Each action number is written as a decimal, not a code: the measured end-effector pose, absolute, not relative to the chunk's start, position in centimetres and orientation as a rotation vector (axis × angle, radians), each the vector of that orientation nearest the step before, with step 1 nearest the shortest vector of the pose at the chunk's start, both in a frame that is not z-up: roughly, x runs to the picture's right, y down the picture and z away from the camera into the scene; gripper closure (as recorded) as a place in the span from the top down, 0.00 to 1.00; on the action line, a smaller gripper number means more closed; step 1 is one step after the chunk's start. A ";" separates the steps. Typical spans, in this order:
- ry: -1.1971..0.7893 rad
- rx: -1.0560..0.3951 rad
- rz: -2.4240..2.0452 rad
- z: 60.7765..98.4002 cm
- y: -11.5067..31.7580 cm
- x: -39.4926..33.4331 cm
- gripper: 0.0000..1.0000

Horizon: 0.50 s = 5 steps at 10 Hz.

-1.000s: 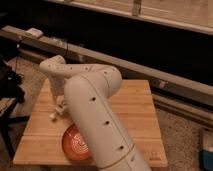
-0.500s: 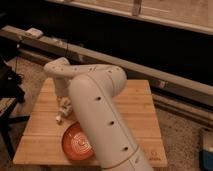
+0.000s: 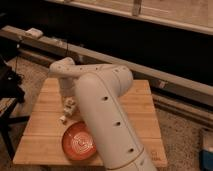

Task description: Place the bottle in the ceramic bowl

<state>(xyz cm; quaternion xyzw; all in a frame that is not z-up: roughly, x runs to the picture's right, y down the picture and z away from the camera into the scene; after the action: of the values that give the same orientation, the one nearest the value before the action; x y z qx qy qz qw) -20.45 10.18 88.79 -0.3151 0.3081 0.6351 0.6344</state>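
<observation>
The ceramic bowl (image 3: 78, 141), reddish-orange with pale swirl rings, sits on the wooden table (image 3: 140, 107) near its front edge, partly behind my thick white arm (image 3: 107, 120). My gripper (image 3: 69, 108) hangs just above the table, a little behind and left of the bowl. Small whitish shapes (image 3: 64, 119) show at its lower end. I cannot tell the bottle apart from the gripper's own parts there, nor whether it is held.
A dark stand or chair (image 3: 10, 87) is at the table's left side. Behind the table runs a long grey rail (image 3: 165, 80) along a dark wall. A pale blue box (image 3: 207, 150) is on the floor at right.
The gripper has shifted right and slightly toward the front, closer to the bowl. The bowl has not moved.
</observation>
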 end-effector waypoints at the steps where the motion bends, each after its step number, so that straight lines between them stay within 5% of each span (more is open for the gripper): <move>1: 0.701 -0.723 1.461 89.0 10.1 -20.6 0.65; 5: 0.689 -0.736 1.484 89.8 10.6 -21.8 0.65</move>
<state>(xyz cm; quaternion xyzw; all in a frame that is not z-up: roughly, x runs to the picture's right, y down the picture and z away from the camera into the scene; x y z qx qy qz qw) -21.75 10.60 89.82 -0.3205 0.3001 0.6465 0.6239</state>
